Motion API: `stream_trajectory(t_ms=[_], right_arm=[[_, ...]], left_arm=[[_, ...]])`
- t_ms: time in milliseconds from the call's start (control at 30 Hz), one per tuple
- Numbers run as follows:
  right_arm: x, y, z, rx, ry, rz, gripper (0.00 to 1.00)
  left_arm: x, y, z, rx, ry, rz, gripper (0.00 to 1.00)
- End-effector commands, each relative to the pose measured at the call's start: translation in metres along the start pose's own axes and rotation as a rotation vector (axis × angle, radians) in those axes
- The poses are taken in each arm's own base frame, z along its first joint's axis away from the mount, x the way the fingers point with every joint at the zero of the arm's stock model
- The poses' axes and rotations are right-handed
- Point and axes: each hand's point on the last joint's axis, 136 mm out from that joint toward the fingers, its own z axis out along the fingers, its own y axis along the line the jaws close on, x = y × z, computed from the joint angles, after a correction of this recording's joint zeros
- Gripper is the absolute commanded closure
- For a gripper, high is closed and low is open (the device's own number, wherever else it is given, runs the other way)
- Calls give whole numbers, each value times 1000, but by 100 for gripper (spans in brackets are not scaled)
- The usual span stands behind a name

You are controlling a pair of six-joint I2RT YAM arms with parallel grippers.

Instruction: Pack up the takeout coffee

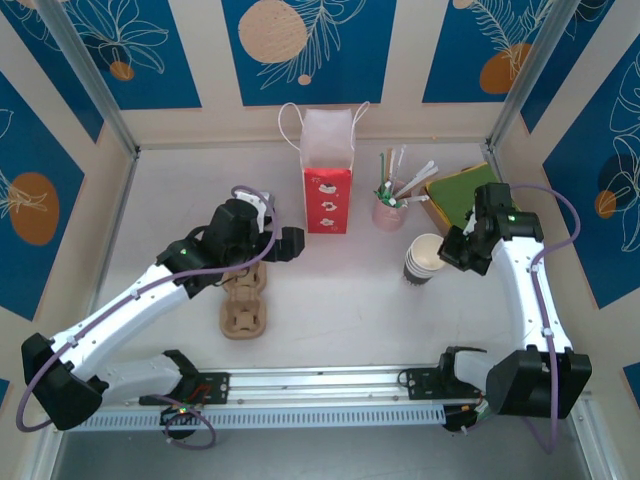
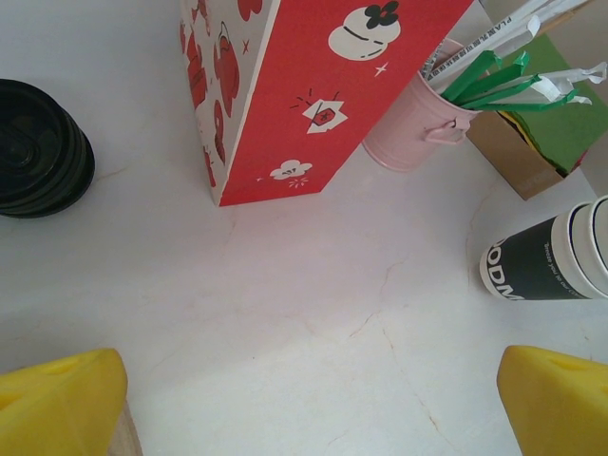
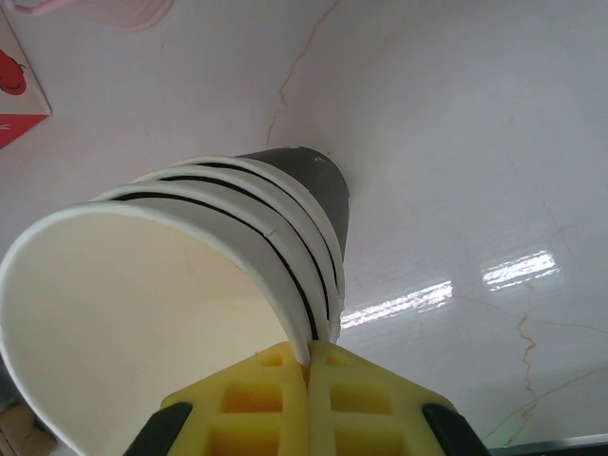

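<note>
Blue leaf-patterned panels [image 1: 150, 50] wall a pale, veined surface [image 1: 340, 300]. Left pincer [image 2: 309, 404] stands wide apart above bare surface. A stack of black cup lids sits left of the red bag [image 2: 285, 95]. Right pincer [image 3: 309, 366] is clamped on the rim of the stacked cups [image 3: 190, 285].

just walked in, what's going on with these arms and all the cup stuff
The right claw is shut on the rim of the top cup in a stack of paper cups. The left claw is wide open, holding nothing, by a cardboard cup carrier. A red gift bag, black lids and a pink cup of stirrers stand nearby.
</note>
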Motion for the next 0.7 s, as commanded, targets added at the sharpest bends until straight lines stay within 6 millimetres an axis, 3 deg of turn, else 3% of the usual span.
stream_trajectory(t_ms=[0, 233, 667], right_arm=[[8, 4, 1, -36, 27, 3, 95], [10, 4, 6, -38, 50, 0, 93], [12, 5, 14, -15, 76, -27, 84]], left_arm=[[0, 0, -7, -1, -9, 8, 0], [3, -4, -6, 29, -1, 12, 0], [16, -46, 31, 169, 121, -16, 0]])
